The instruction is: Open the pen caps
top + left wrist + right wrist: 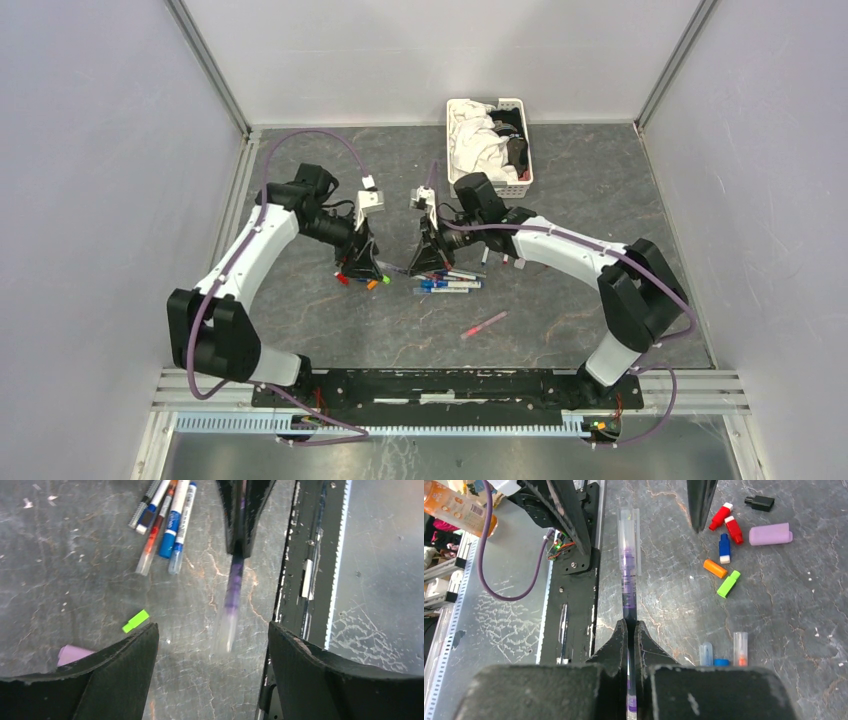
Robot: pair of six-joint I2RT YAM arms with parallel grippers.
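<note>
**A:** Where does the left claw sit?

**B:** At the bottom of the left wrist view. Its fingers are spread wide and clamp nothing.

**A:** And the loose pen caps?

**B:** They are scattered on the table at the upper right of the right wrist view. There are two red ones, a black cap, a lilac cap, a blue one, an orange cap and a green cap. All lie just outside one left finger, and none is between the jaws.

**A:** Which pen is being worked on?

**B:** The purple pen, which runs straight up the middle of that view. Its clear free end reaches into the gap between the left claw's fingers and touches neither. Whether that end is a cap cannot be told.

**A:** And the right claw?

**B:** It is pinched tight on the pen's near end at bottom centre, with the barrel squeezed between its jaws.

**A:** The other pens?

**B:** In the overhead view they lie bundled just right of the right claw. One pink-red pen lies apart, lower right of them.
</note>
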